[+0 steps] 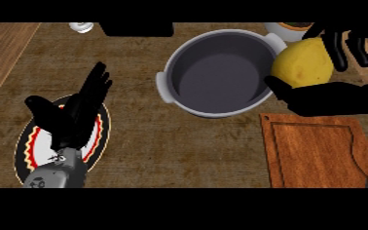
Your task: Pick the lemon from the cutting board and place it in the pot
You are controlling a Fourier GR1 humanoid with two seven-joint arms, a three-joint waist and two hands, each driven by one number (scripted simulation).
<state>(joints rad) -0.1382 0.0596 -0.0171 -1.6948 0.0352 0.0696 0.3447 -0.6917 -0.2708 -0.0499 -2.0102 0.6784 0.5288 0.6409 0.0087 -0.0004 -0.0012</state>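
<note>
While the right hand point(323, 100) curls its thumb and fingers around it, the lemon point(303, 63) shows as a plump, matte yellow oval with a slightly dimpled skin, lifted clear of the cutting board point(316, 151) and hanging just beside the right rim of the pot point(215, 73), perhaps overlapping that rim a little, though the steep angle makes this hard to judge. There is one lemon, one pot and one cutting board. The pot is grey, round and deep, with a pale handle on its left side and another at its far right; its inside is dark and bare. The board, reddish-brown wood with a groove running inside its edge, lies at the near right. One left hand point(79, 109) rests at the near left with straight, relaxed fingers pointing away, above a single plate point(101, 139) with a red and yellow patterned border. At the far edge stand one small white object point(81, 27), one dark block point(137, 29) and one pale bowl point(287, 30).
</note>
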